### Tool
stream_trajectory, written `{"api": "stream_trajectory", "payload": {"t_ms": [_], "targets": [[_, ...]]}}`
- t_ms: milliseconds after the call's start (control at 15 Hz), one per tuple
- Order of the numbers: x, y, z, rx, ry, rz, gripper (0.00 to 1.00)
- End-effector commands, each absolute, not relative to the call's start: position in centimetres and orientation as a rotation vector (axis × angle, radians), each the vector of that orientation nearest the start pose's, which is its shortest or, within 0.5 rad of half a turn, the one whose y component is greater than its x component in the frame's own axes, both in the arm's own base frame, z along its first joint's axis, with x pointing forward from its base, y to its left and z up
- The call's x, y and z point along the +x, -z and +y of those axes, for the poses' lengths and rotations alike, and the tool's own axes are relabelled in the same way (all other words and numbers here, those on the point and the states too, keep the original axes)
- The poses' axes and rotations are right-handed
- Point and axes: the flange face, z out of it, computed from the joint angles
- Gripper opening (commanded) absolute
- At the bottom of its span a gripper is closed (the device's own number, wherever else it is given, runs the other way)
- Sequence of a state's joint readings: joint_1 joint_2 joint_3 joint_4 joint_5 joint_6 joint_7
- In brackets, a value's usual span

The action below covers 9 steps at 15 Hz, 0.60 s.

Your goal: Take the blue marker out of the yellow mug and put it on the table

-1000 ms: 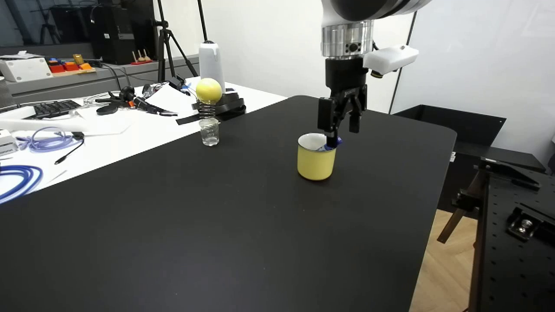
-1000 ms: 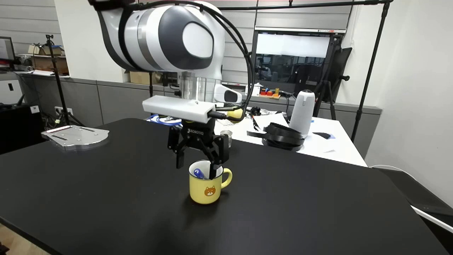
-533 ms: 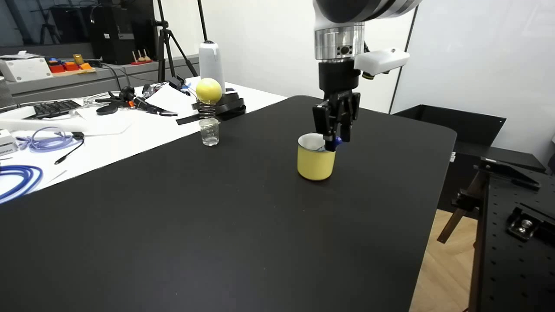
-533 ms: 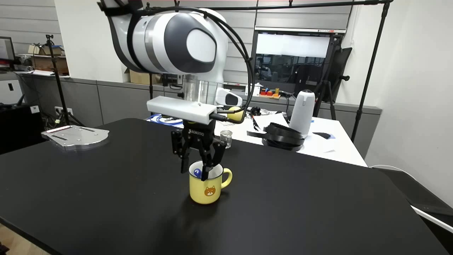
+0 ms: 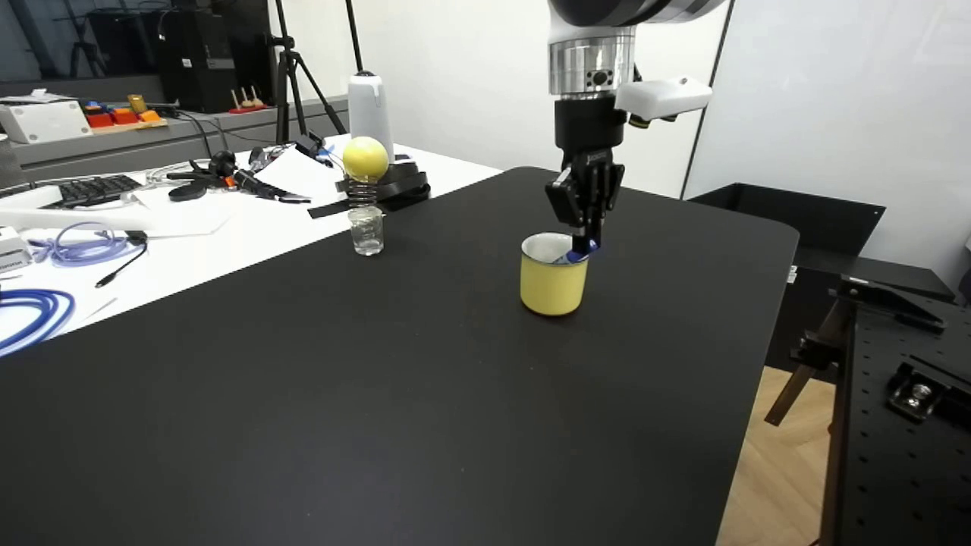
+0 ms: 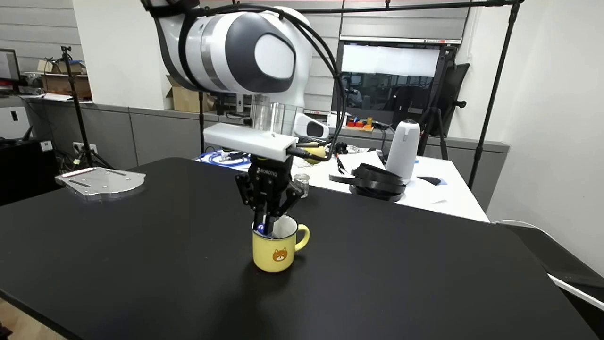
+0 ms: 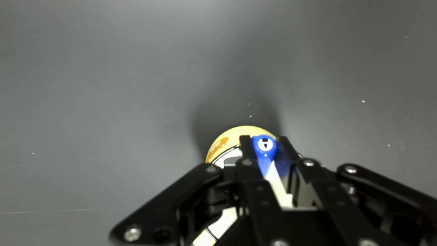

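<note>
In both exterior views the pale yellow mug [image 5: 551, 290] stands upright on the black table [image 5: 364, 425], its handle and bear print visible in an exterior view [image 6: 273, 255]. The blue marker [image 7: 265, 153] leans inside the mug with its round blue end at the rim; its lower part is hidden in the mug. My gripper [image 7: 264, 139] points down over the rim with a finger on either side of that blue end, shut on it. The fingers [image 7: 246, 145] press close against the marker.
A small glass [image 5: 367, 231] with a spring and a yellow ball [image 5: 366, 158] stands by the far table edge. A silver metal plate [image 6: 101, 182] lies on the black table. Beyond is a white table [image 5: 250, 208] cluttered with cables.
The gripper has shifted sideways toward the marker's blue end, and its fingers have gone from wide apart to closed on the marker. The mug has stayed in place.
</note>
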State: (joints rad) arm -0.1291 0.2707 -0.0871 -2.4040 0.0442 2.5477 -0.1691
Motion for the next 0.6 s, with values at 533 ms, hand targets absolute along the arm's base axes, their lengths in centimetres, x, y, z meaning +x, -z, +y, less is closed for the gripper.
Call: {"api": "stream_trajectory", "payload": {"t_ms": [533], "targets": [[48.4,-26.0,-3.8,-3.134,-0.171,-0.131,0.05]]}}
